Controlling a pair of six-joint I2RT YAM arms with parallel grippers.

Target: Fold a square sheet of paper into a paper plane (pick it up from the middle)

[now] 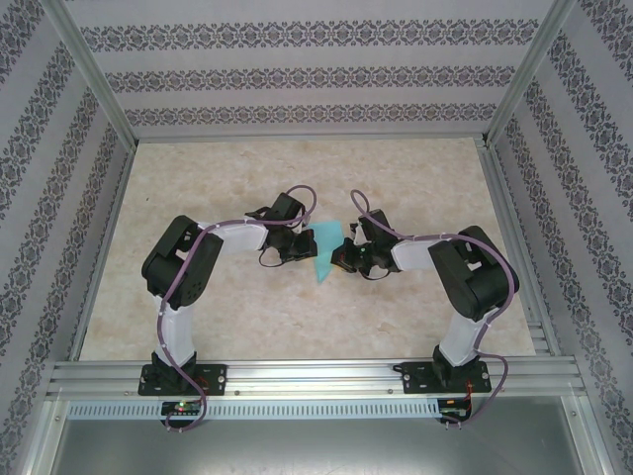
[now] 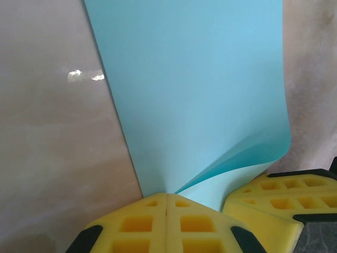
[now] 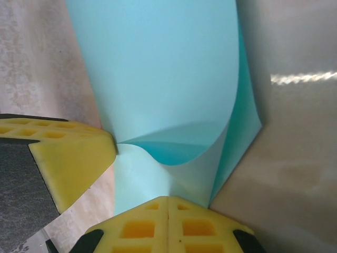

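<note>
Firmly shut at the left claw (image 2: 167, 199): yellow pads (image 2: 152, 204) pressed flat together, with an edge of the turquoise paper (image 2: 195, 95) pinched at their tips. Likewise shut at the right claw (image 3: 168, 203), biting that paper where its layers run down into the seam between the pads. Seen from the left wrist with a yellow pad of the right claw just beside, at the lower right, against the paper's curled lower edge. Seen from the right wrist with a pad of the left claw at the left, touching the sheet at a dimple. Curved rather than flat between the two claws: one broad pale face rising away, a fold of darker turquoise curling behind it. From above, held over the middle of the pale marbled surface (image 1: 198, 178), between the claws meeting tip to tip, lower end tapering to a point toward the near edge. Cannot tell whether that point touches the surface. Around the surface, patterned walls (image 1: 297, 79) and an aluminium frame (image 1: 297, 376).
</note>
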